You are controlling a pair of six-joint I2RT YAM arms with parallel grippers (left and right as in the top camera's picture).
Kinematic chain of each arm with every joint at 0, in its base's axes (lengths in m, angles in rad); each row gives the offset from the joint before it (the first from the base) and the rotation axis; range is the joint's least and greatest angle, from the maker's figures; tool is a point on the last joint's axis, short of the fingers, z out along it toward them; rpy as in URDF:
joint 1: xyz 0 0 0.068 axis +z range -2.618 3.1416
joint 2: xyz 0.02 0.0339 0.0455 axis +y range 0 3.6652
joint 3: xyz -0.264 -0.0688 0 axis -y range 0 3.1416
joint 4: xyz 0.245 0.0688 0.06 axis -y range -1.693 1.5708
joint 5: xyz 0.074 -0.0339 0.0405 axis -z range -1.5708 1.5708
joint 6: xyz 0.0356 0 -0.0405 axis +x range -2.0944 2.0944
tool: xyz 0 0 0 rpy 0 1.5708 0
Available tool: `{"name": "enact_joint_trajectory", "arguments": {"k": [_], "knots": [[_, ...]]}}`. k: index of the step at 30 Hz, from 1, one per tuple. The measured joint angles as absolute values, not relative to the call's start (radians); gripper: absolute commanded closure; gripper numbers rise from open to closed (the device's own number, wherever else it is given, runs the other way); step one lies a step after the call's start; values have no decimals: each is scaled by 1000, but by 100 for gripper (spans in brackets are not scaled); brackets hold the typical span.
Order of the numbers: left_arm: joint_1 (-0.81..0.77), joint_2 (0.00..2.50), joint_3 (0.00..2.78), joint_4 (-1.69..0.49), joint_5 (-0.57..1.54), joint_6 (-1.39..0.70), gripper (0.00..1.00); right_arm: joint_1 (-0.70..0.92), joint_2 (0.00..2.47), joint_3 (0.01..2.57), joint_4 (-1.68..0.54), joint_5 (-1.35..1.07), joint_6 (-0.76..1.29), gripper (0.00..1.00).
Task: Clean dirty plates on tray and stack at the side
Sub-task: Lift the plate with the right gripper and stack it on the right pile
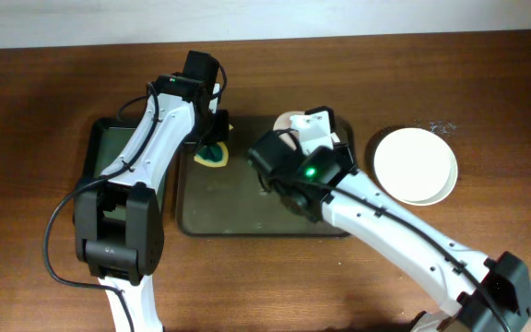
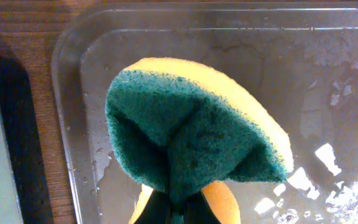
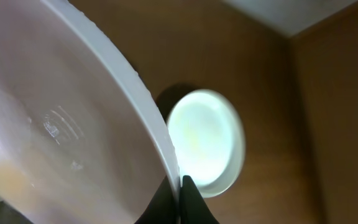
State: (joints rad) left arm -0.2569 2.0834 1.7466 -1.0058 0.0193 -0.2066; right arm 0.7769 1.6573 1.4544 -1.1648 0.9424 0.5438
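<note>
Your left gripper (image 2: 174,210) is clamped on the folded sponge (image 2: 191,124), over the tray's (image 1: 247,219) far left corner. Your right gripper (image 3: 180,202) pinches the rim of a plate (image 3: 55,118), holding it above the tray's far right part. The other plates (image 1: 415,166) lie stacked on the table (image 1: 44,92), right of the tray.

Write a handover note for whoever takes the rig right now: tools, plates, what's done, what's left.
Left tool: shut on the sponge, over the left end of the tray.
Right tool: shut on the rim of one plate, held tilted above the tray.
Side stack: on the table right of the tray; looks like two plates, cannot be sure.
Done: no plate lies on the tray's visible part.
Left: add the held plate to the side stack.
</note>
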Motion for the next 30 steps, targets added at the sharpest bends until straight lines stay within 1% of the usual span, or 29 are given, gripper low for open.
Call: {"name": "enact_joint_trajectory", "arguments": {"k": [6, 8, 13, 15, 18, 21, 22, 24, 27, 30], "knots": [[-258, 2083, 1747, -1006, 20, -207, 100, 842, 1657, 1454, -1174, 1212, 565, 96], [-258, 2083, 1747, -1006, 20, -207, 100, 847, 1657, 1454, -1174, 1258, 569, 96], [-258, 2083, 1747, -1006, 20, -207, 100, 847, 1657, 1454, -1174, 1294, 587, 96], [-258, 2083, 1747, -1006, 20, -207, 100, 840, 1657, 1454, -1171, 1267, 616, 96], [-258, 2083, 1747, -1006, 20, -207, 100, 774, 1657, 1454, -1156, 1095, 635, 96], [-258, 2083, 1747, -1005, 20, -207, 100, 587, 1658, 1454, -1124, 723, 578, 96], [-258, 2083, 1747, -1003, 20, -207, 100, 569, 1658, 1454, -1119, 699, 569, 96], [-258, 2083, 1747, -1003, 20, -207, 100, 414, 1658, 1454, -1084, 396, 476, 96], [-258, 2083, 1747, -1003, 20, -207, 100, 200, 1658, 1454, -1069, 94, 385, 96], [-258, 2083, 1747, -1003, 20, -207, 100, 35, 1658, 1454, -1071, -28, 355, 96]]}}
